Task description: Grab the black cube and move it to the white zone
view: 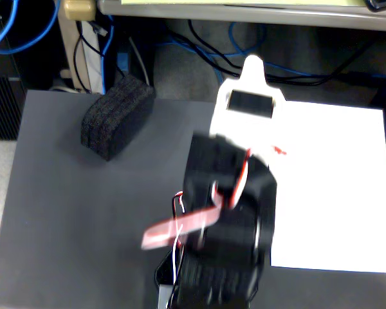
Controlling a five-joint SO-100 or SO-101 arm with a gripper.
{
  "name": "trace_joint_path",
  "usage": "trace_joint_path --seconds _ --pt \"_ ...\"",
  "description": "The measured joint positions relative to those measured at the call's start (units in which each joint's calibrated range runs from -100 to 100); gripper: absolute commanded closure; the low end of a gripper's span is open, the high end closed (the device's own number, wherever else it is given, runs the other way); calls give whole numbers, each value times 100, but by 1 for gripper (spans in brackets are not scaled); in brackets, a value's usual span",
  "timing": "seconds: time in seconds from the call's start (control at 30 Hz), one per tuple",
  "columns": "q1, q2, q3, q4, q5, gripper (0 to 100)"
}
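Though spongy (charcoal), the black cube (117, 116) sits oblong — round-edged.

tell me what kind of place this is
Probably an office or hobby lab bench: blue and black cables trail behind the grey table, a desk edge runs along the top, and the arm's gripper, foam cube and white sheet sit on it.

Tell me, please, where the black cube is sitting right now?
In the fixed view, the black cube sits on the grey table, upper left, apart from the white zone at right.

Cube (118, 117) left, paper sheet (338, 187) right, well apart.
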Motion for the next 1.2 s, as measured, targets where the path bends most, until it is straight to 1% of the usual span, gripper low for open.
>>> trace_joint_path --seconds 0.1,0.17,0.2,0.27,0.37,0.43,0.57,0.63,0.8,0.97,1.07,1.13,1.2 --pt "0 0 -1773 1044 551 98" --pt "7 0 -2815 1840 677 98" --pt "7 -8 -3117 2191 729 98" --pt "-266 158 -3336 2448 818 98" --pt "-1130 1640 -3437 2490 823 98" --pt "-1403 2855 -3437 2405 834 98" --pt "-1942 4469 -3428 2097 834 98" --pt "-2260 5135 -3428 2088 1033 98" --pt "-2334 6392 -3428 2088 1652 98" --pt "-2334 7241 -3437 2071 2192 97" --pt "-2467 7599 -4241 2302 2261 86" --pt "-2999 7965 -4707 2430 2229 86" --pt "-3198 8406 -4872 2430 2156 86"
